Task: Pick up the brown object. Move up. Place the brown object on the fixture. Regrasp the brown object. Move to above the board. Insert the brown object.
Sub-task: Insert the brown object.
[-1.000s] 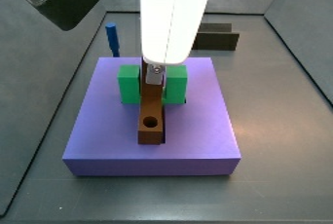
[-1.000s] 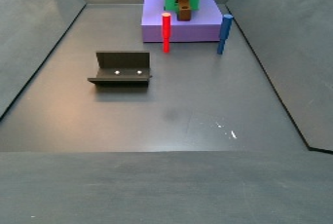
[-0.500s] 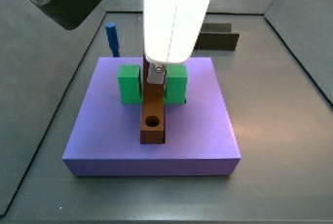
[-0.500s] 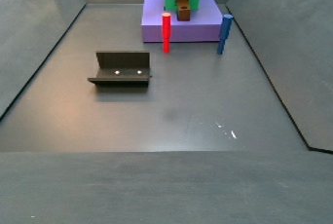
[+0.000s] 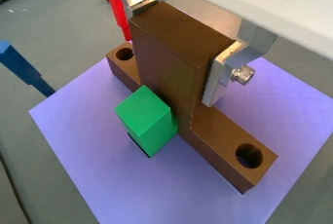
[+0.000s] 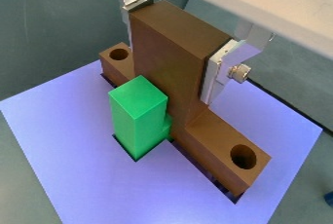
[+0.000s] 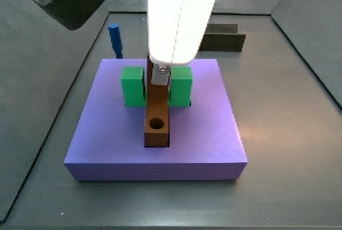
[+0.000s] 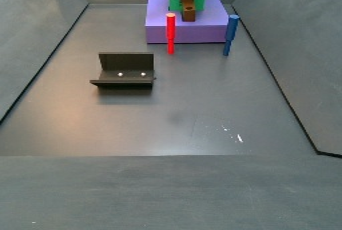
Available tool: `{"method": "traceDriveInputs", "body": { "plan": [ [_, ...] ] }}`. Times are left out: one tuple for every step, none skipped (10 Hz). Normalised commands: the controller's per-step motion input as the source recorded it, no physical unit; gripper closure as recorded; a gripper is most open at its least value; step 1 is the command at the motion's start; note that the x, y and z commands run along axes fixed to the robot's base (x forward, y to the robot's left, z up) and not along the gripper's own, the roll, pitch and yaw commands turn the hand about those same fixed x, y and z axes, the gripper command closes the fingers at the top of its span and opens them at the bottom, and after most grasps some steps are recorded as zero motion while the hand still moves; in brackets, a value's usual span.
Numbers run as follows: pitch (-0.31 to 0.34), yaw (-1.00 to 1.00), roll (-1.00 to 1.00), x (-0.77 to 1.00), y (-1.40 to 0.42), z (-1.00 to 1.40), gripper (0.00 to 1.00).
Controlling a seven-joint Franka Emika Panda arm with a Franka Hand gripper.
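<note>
Gripping the brown object (image 6: 176,67) between its silver fingers (image 6: 232,64), the gripper (image 7: 159,74) stands over the purple board (image 7: 201,139). The tan-brown piece, holed at each end, is held just above the groove beside the green block (image 6: 143,116). No writing is readable.
</note>
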Motion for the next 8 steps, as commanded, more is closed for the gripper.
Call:
{"method": "traceDriveInputs", "body": {
  "plan": [
    [0.0, 0.0, 0.0, 0.09, 0.0, 0.0, 1.0],
    [-0.017, 0.0, 0.0, 0.15, -0.05, -0.05, 1.0],
    [-0.011, 0.0, 0.0, 0.19, -0.07, -0.12, 1.0],
    [-0.003, 0.0, 0.0, 0.18, -0.05, -0.14, 1.0],
    [0.0, 0.0, 0.0, 0.15, -0.02, -0.15, 1.0],
    [-0.001, 0.0, 0.0, 0.11, 0.0, -0.17, 1.0],
    [-0.011, 0.0, 0.0, 0.06, 0.0, -0.22, 1.0],
    [-0.019, 0.0, 0.0, 0.03, 0.0, -0.26, 1.0]
  ]
}}
